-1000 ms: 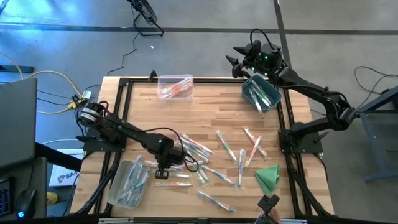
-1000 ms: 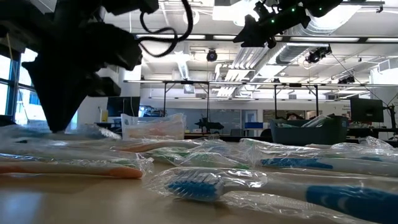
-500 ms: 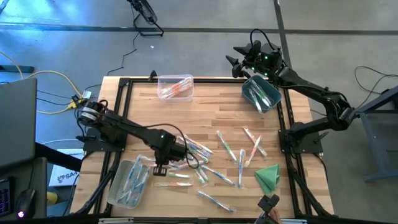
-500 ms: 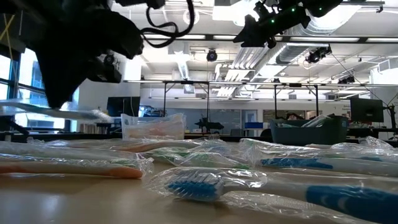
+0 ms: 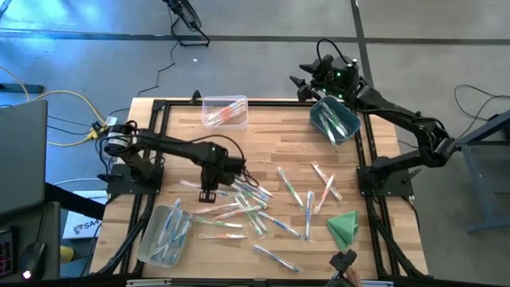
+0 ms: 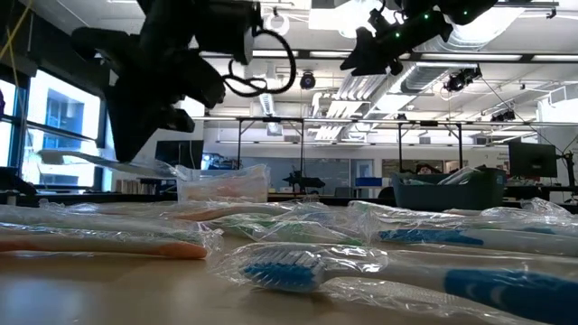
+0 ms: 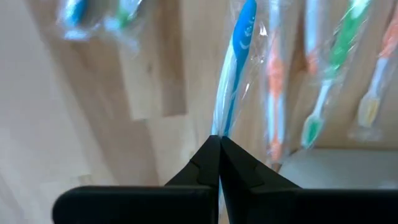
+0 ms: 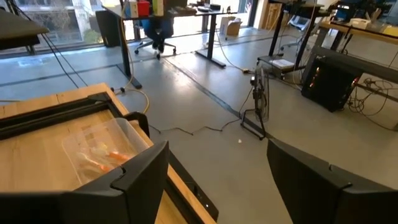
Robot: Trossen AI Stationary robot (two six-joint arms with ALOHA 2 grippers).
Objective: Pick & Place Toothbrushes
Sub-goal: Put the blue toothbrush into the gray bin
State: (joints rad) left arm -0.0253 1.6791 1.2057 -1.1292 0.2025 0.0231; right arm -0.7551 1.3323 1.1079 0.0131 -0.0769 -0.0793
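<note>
- The left gripper (image 5: 209,191) is hanging over the left-centre of the high view, pinched shut on a blue toothbrush (image 7: 235,81) in its clear wrap; in the low view that brush (image 6: 99,162) is jutting out level, clear of the table (image 5: 271,143).
- The right gripper (image 5: 307,80) is waiting at the upper right, beyond the table's back edge and just above the blue bin (image 5: 335,119), its fingers spread wide and holding nothing.
- The loose toothbrushes (image 5: 263,211) are lying scattered across the middle and lower centre, leaving bare wood along the upper centre.
- The clear bin (image 5: 225,111) is sitting at the top edge, another bin (image 5: 165,233) at the lower left corner, and a green cloth (image 5: 344,226) at the lower right.
- Compared with a second ago, the left gripper is sitting higher in the frame and its brush is now off the table; the right arm is staying put.
</note>
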